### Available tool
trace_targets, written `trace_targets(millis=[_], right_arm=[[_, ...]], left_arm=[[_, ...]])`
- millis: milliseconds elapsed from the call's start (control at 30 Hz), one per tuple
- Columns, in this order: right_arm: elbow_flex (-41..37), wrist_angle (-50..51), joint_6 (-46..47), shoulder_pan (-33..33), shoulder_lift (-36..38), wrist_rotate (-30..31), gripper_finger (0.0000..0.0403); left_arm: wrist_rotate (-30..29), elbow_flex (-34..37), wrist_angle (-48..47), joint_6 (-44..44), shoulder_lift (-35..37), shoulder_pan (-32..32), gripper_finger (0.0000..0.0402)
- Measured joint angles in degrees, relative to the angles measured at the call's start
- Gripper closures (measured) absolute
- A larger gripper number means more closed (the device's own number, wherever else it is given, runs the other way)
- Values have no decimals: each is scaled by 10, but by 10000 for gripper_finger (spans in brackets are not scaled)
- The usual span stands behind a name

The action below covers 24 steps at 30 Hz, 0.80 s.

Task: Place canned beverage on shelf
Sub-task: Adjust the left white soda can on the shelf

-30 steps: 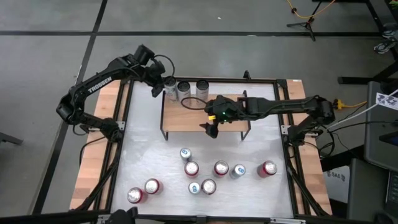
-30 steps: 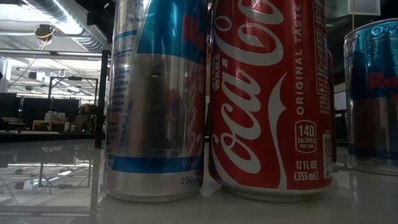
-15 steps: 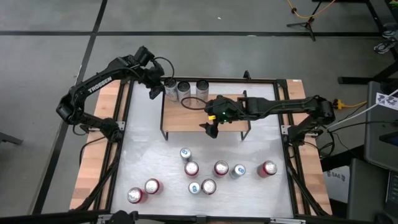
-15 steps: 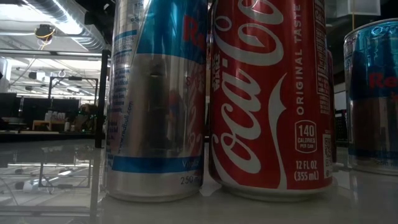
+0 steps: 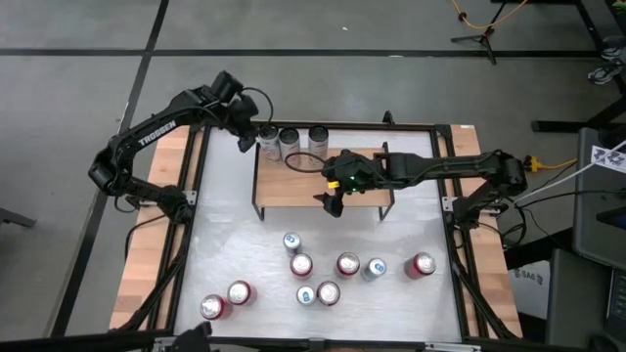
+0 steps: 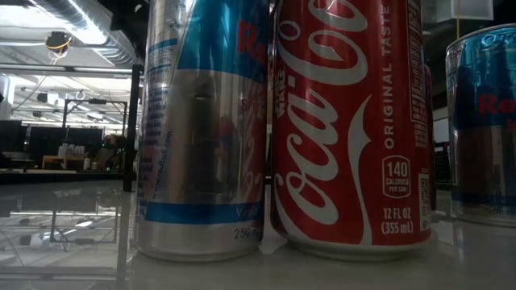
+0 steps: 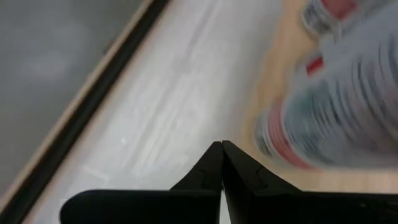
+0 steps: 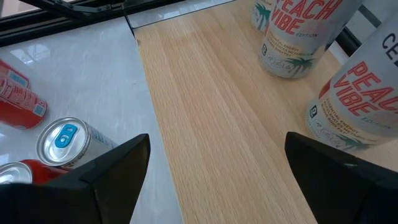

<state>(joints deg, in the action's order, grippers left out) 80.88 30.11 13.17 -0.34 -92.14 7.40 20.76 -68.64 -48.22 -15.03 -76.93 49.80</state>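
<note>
I see the low shelf with a light wood top and thin black legs [image 5: 323, 181] at the back of the white table [image 5: 235, 249], with three silver cans [image 5: 290, 139] along its back edge. My left gripper [image 5: 245, 144] is pinched tight and empty beside those cans. My right gripper [image 5: 334, 205] hangs wide and empty over the shelf's front edge, and more red and blue cans [image 5: 328, 266] stand on the table in front.

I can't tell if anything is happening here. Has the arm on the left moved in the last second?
Barely. Its left gripper drew slightly away from the shelf corner and came back beside the three cans, ending where it began.
</note>
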Motion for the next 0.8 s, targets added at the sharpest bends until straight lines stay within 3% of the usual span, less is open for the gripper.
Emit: trace_targets(millis=[133,333,800], right_arm=[[0,0,0,0,0,0,38],[0,0,0,0,0,0,38],[0,0,0,0,0,0,38]], left_arm=[[9,0,40,14,0,0,402],[91,0,51,4,0,-12,402],[57,0,-8,-21,0,-38,402]])
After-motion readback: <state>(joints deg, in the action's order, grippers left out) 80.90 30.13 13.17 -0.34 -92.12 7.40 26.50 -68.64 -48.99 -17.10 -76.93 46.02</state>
